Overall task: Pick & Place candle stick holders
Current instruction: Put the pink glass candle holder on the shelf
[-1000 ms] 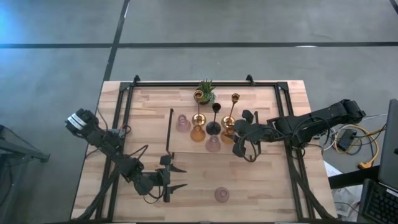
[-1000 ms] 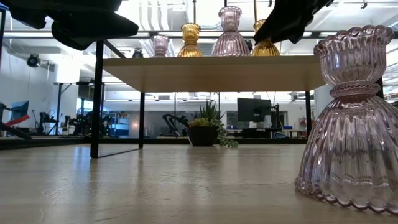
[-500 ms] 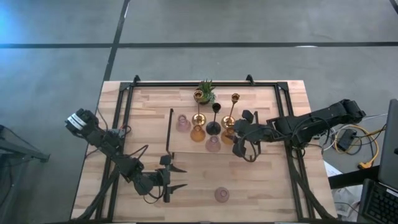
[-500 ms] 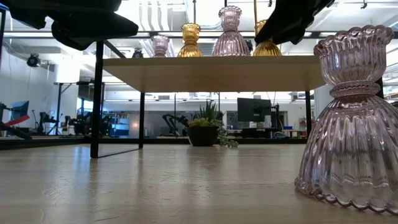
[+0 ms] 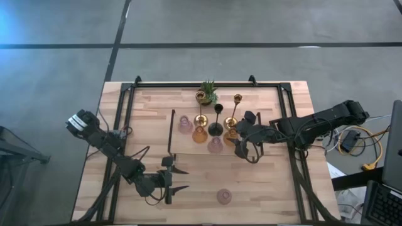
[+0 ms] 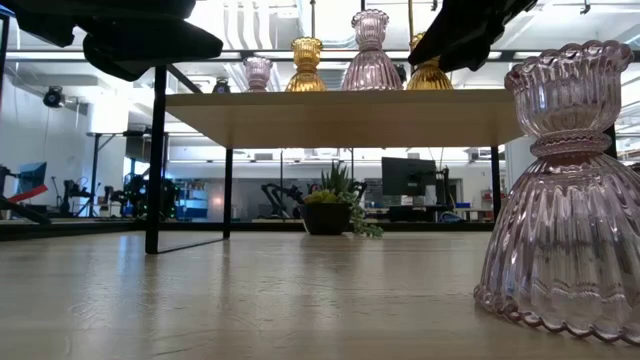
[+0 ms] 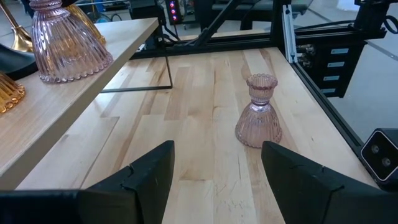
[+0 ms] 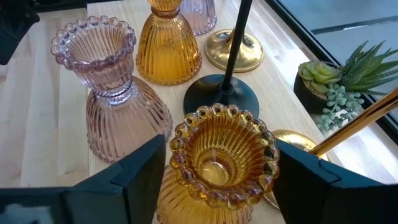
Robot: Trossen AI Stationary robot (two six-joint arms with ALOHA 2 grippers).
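Note:
A raised wooden shelf stands mid-table and carries pink, amber, gold and black candle stick holders. My right gripper is open at the shelf's right end, one finger on each side of an amber glass holder, which stands upright on the shelf. Beside it are a pink glass holder, a second amber one, a slim black one and a gold base. Another pink holder stands on its base on the table near the front edge. My left gripper hangs open to its left, holding nothing. My right gripper has its fingers close beside the amber holder's beaded rim, coming slanting down from the table's right. I cannot tell whether they touch it. The holder stands upright on the shelf.
A small potted green plant sits behind the shelf at the far edge. Black frame rails run along the table's sides. Bare tabletop lies in front of the shelf, around the lone pink holder.
My right gripper's fingers have drawn apart a little around the amber holder, which stays upright on the shelf.

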